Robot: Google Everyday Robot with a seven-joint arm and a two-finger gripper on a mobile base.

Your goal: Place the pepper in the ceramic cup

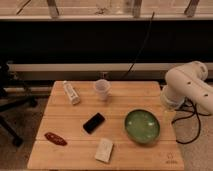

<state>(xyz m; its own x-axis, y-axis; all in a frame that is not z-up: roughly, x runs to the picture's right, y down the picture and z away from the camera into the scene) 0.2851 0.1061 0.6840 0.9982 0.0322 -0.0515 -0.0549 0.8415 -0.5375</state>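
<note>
The red pepper point(55, 138) lies flat near the front left corner of the wooden table point(75, 112). The white ceramic cup point(102, 90) stands upright at the back middle of the table. My white arm point(187, 86) hangs over the table's right edge. My gripper point(169, 114) is at its lower end, just right of the green bowl, far from both the pepper and the cup. Nothing shows in it.
A white bottle point(71, 92) lies on its side at the back left. A black flat device point(94, 122) lies mid-table. A white packet point(104, 150) lies at the front. A green bowl point(142, 126) sits at the right. A chair base point(12, 107) stands left of the table.
</note>
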